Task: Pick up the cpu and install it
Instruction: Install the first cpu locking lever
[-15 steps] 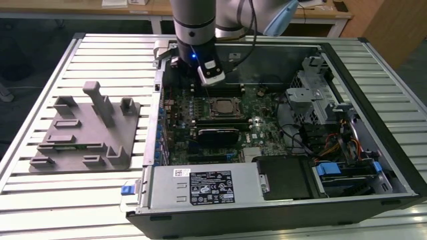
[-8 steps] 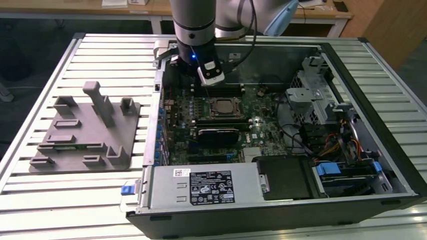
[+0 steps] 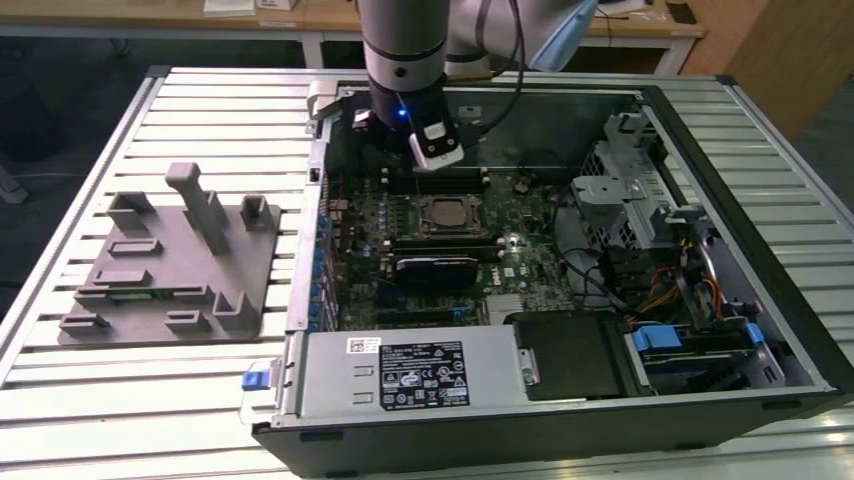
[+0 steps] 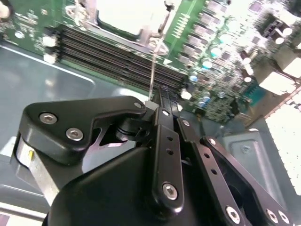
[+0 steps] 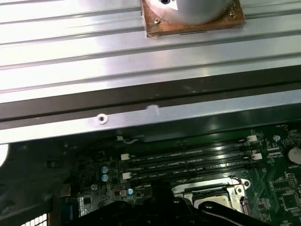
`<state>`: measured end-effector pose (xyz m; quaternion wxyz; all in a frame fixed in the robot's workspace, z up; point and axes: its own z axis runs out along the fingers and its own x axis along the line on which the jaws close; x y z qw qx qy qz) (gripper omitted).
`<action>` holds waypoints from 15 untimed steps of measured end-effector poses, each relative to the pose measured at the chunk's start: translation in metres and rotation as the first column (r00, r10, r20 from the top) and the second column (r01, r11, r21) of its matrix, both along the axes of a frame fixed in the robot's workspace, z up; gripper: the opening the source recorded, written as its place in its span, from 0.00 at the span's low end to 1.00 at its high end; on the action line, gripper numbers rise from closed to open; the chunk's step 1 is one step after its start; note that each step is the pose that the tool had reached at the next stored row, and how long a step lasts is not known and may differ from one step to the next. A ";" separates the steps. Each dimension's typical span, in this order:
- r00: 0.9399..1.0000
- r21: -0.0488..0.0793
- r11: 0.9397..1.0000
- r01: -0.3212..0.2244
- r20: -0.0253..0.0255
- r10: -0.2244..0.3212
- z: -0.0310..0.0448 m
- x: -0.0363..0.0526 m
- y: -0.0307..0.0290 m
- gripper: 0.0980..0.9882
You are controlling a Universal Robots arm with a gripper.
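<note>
In the exterior view, the computer case (image 3: pixel 534 447) lies open on the worktop (image 3: pixel 147 400), the tray (image 3: pixel 174 262) at its 9 o'clock. Inside, the cpu (image 3: pixel 445 213) sits in the motherboard (image 3: pixel 534 272), the hand (image 3: pixel 427 160) at its 12 o'clock.

My arm's tool (image 3: pixel 438 143) hangs inside the open computer case (image 3: pixel 561 440), over the memory slots (image 3: pixel 454 181) just beyond the cpu (image 3: pixel 445 213), which lies in the motherboard socket (tool and chip apart). A grey plastic tray (image 3: pixel 174 265) sits on the slatted worktop (image 3: pixel 134 400), at the exterior view's left.
</note>
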<state>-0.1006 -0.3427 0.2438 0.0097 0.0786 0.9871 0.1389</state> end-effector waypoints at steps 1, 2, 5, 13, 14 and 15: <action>1.000 0.000 1.000 0.000 0.000 0.000 0.0000 0.0033 0.0000 0.01; 1.000 0.000 1.000 0.000 -0.001 0.000 0.0000 0.0064 0.0000 0.01; 1.000 -0.002 1.000 0.000 -0.002 0.000 0.0000 0.0158 0.0000 0.01; 1.000 -0.011 1.000 0.002 -0.003 -0.002 0.0000 0.0401 0.0000 0.01; 1.000 -0.015 1.000 0.002 -0.004 -0.002 -0.0001 0.0420 0.0000 0.01; 1.000 -0.021 1.000 0.004 -0.003 -0.004 -0.0002 0.0433 0.0000 0.01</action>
